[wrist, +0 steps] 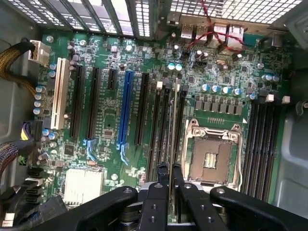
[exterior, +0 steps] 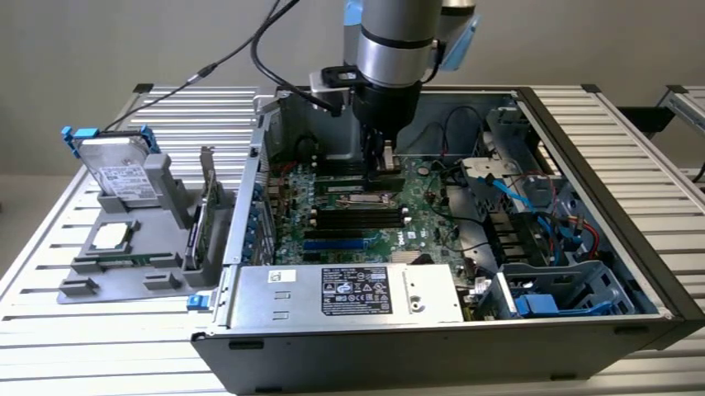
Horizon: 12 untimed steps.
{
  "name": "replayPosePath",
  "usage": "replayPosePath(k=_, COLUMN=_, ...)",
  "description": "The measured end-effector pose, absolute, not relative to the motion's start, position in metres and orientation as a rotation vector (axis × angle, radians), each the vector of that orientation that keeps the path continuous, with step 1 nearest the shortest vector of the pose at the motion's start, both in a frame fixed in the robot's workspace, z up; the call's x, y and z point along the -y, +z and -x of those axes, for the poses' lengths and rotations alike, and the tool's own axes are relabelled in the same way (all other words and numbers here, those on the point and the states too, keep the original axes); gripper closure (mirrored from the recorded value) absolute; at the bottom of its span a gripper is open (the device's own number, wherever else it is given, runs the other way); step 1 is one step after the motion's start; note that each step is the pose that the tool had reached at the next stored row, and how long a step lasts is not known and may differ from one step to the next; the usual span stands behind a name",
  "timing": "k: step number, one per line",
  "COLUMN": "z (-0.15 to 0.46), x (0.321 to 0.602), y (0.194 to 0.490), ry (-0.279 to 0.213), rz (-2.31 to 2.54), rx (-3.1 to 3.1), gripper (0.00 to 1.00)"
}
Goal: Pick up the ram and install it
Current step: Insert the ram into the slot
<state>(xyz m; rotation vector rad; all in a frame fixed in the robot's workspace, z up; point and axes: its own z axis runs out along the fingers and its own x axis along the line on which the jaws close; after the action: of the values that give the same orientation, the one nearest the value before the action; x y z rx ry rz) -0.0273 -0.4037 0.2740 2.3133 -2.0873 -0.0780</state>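
Showing, at the exterior view's left, a grey fixture (exterior: 132,264) on a slatted table (exterior: 66,363), carrying a hard drive (exterior: 121,175) in a blue caddy, a processor chip (exterior: 111,237) and an upright expansion card (exterior: 206,198). Showing, at centre, an opened computer case (exterior: 441,363) with its motherboard (exterior: 414,206) exposed and a labelled power supply (exterior: 276,297) along the near wall. Reaching down into that case with the gripper (wrist: 169,168). Clenching both jaws on the ram (wrist: 174,125), holding it on edge in line with the black memory slots (wrist: 159,130), just beside the empty CPU socket (wrist: 211,154). Leaving contact with a slot undecidable. Showing, at the exterior view's right, a drive cage (exterior: 573,285) and blue cables (exterior: 527,198).
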Motion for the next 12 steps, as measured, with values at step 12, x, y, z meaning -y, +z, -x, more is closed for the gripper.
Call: replayPosePath(k=12, z=0.022, x=0.419, y=0.252, ry=-0.078, rz=-2.314, rx=2.087, gripper=0.87)
